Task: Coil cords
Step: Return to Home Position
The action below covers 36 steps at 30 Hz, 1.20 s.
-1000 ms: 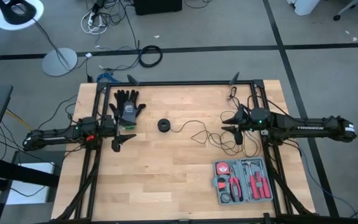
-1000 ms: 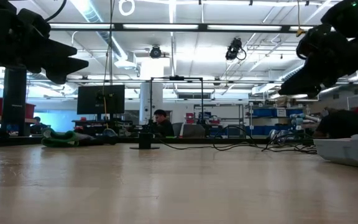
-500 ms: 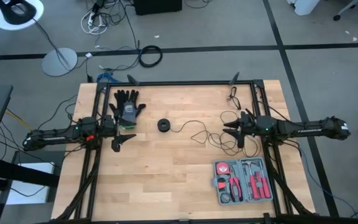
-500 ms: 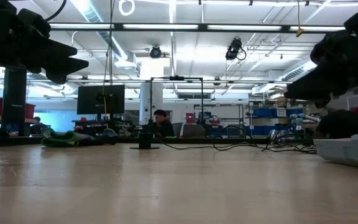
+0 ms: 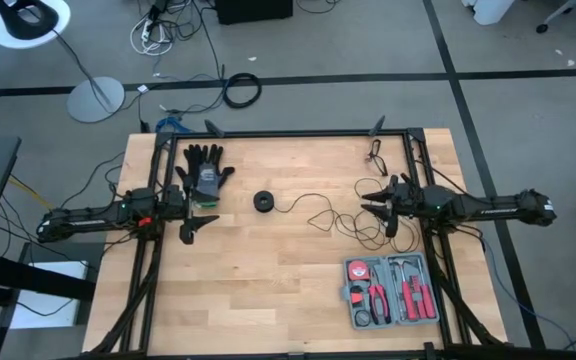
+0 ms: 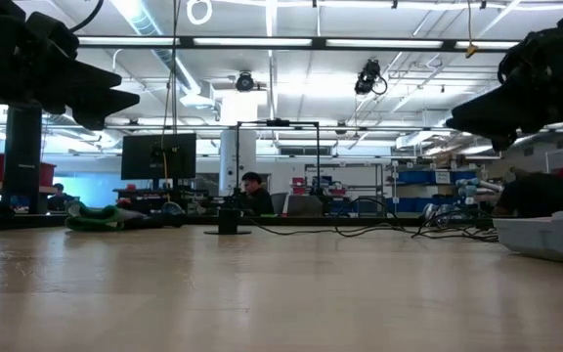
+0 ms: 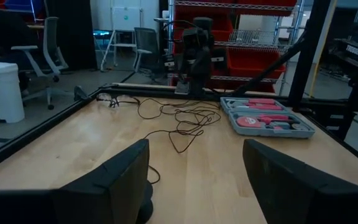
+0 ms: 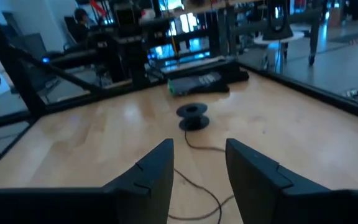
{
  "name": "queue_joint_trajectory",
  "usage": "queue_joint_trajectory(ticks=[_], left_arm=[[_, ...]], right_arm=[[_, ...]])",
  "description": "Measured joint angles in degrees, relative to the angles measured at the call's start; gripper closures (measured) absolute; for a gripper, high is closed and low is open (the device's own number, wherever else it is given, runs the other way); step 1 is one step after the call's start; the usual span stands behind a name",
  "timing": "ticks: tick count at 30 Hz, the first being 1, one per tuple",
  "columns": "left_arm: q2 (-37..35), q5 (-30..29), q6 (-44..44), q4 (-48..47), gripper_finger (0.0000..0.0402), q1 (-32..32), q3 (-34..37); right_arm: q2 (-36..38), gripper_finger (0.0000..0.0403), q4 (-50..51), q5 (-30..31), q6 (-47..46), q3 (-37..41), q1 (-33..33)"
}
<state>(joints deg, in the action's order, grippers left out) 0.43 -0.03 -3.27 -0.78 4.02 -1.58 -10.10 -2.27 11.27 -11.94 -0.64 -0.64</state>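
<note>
The cord is a thin black wire point(image 5: 318, 212) lying in loose loops on the wooden table, with a tangle point(image 5: 353, 225) at its right end. Its left end joins a small round black disc point(image 5: 264, 201) that rests flat on the table; the right wrist view shows the disc point(image 8: 192, 116) too. My right gripper point(image 5: 376, 210) hangs open above the tangle, pointing about level toward the disc, and touches nothing. My left gripper point(image 5: 196, 217) waits open at the table's left, clear of the disc. In the left wrist view the wire point(image 7: 180, 122) lies well ahead of the fingers.
A grey-and-black glove point(image 5: 205, 172) lies at the far left, near my left gripper. An open tool case point(image 5: 390, 290) with red-handled tools sits at the near right. Black frame rails point(image 5: 298, 133) border the table. Bare wood lies between the disc and the near edge.
My right gripper has tipped up from slanting downward to nearly level and swung a little toward the table's near edge, staying open. The cord and disc have not moved.
</note>
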Motion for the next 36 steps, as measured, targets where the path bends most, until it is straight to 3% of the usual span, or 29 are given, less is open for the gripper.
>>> queue_joint_trajectory(ticks=[17,36], left_arm=[[0.0,0.1,0.0,0.0,0.0138,0.0,0.0],[0.0,0.1,0.0,0.0,0.0138,0.0,0.0]], right_arm=[[9.8,0.0258,0.2,-0.4,-1.0,0.0,-0.3],[-9.5,0.0259,-0.4,-1.0,-3.0,0.0,-1.7]])
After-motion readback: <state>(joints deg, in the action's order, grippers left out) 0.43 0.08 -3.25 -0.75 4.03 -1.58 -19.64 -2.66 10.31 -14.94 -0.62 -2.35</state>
